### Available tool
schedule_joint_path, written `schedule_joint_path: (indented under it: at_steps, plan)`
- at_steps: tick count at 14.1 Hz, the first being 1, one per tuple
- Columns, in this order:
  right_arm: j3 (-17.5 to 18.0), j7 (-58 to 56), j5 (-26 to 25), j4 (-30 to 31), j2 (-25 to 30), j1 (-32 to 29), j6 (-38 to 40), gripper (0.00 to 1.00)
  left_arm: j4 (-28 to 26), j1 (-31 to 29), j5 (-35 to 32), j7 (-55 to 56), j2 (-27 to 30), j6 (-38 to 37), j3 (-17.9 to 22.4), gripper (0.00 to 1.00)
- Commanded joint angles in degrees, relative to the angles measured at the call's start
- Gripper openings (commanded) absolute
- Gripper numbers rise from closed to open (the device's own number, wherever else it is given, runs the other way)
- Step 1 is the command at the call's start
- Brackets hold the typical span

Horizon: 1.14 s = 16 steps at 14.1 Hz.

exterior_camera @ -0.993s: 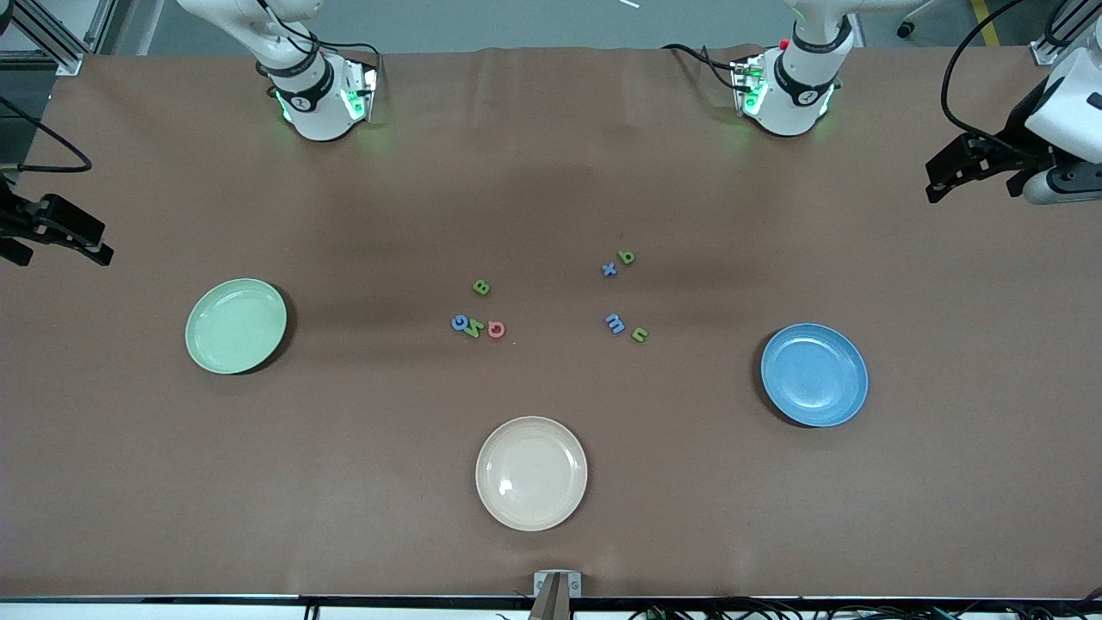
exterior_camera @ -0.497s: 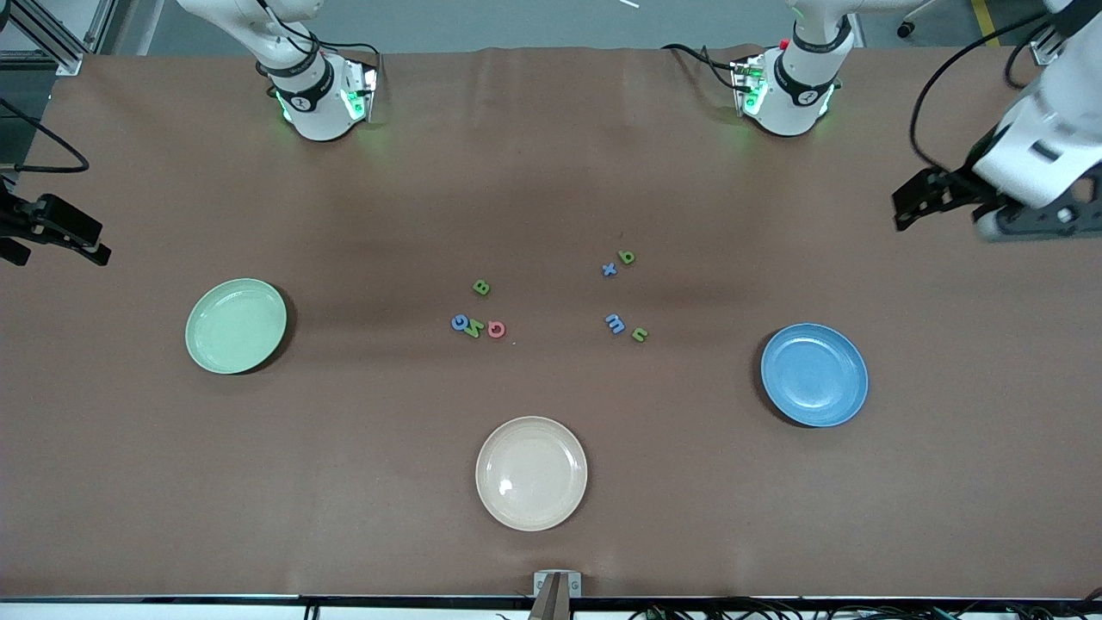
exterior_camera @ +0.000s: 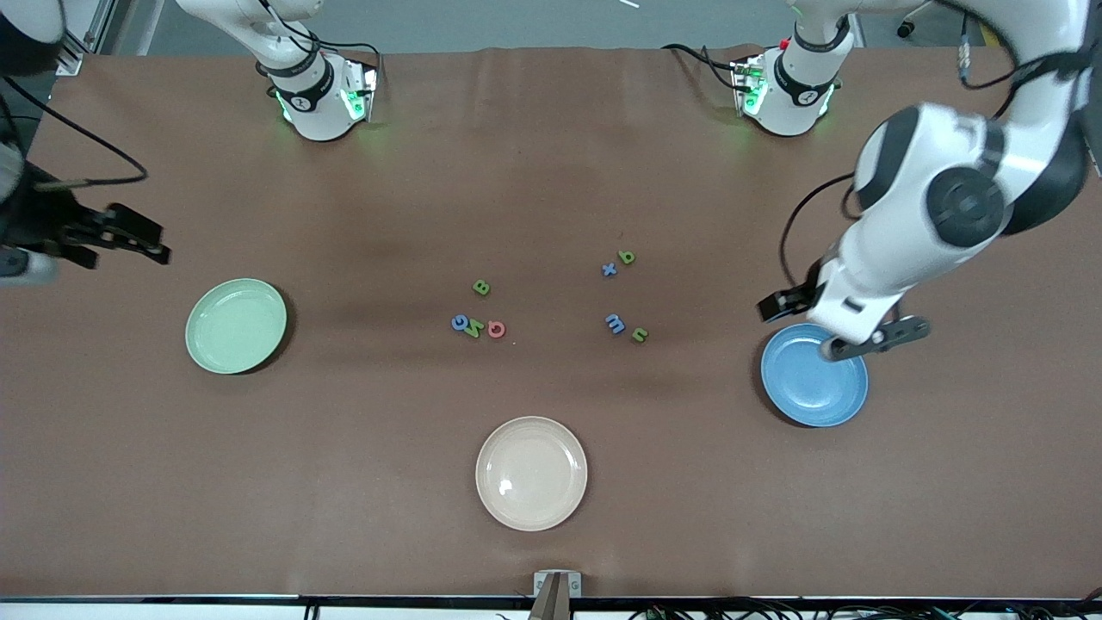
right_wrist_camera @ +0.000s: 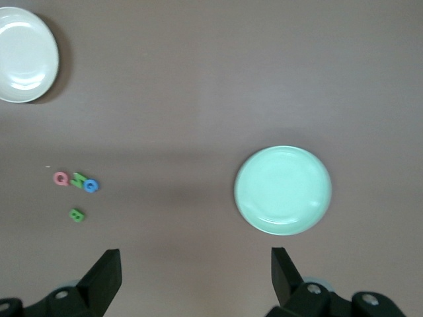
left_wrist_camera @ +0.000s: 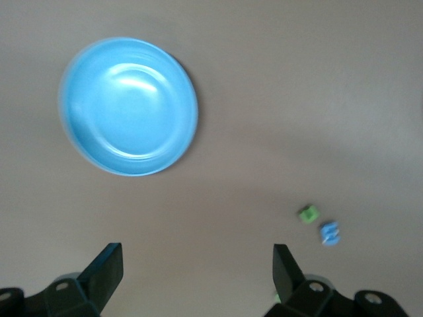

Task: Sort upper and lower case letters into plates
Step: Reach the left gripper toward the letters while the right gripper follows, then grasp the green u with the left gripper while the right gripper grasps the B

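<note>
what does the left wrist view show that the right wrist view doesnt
Only the left wrist view shows the blue plate and two of the small letters beside it, one green and one blue, plus the left gripper with its fingers open.

Only the right wrist view shows the mint green plate, the cream plate, a group of four letters and the open right gripper.

Both share the brown table, and in both every plate in view holds no letters.

Front cam: high, facing both bases, whole table (exterior_camera: 344, 517). Wrist cams look straight down from height (own fingertips in frame). Shared with front: blue plate (left_wrist_camera: 129, 105), mint plate (right_wrist_camera: 283, 190).
</note>
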<state>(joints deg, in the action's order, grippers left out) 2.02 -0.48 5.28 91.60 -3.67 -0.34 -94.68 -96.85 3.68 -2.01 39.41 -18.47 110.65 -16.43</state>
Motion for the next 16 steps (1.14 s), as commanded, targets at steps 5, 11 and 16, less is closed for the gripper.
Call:
schedule_joint_path:
  at_steps: [5,11,16]
  plan:
    - [0.0,14.1,2.6,16.5,-0.8,10.4,-20.1,1.00,-0.4,9.9,-6.9,32.7,-14.5,17.0,-0.1,1.00]
    - [0.0,39.9,2.0,16.8,-11.1,22.9,-31.8,1.00,-0.7,13.2,-7.4,44.6,-20.6,25.2,-0.1,0.83]
    - [-0.1,45.7,-3.1,16.9,-19.2,30.5,-37.7,1.00,-5.3,13.8,-7.5,48.1,-19.9,26.0,-0.1,0.81]
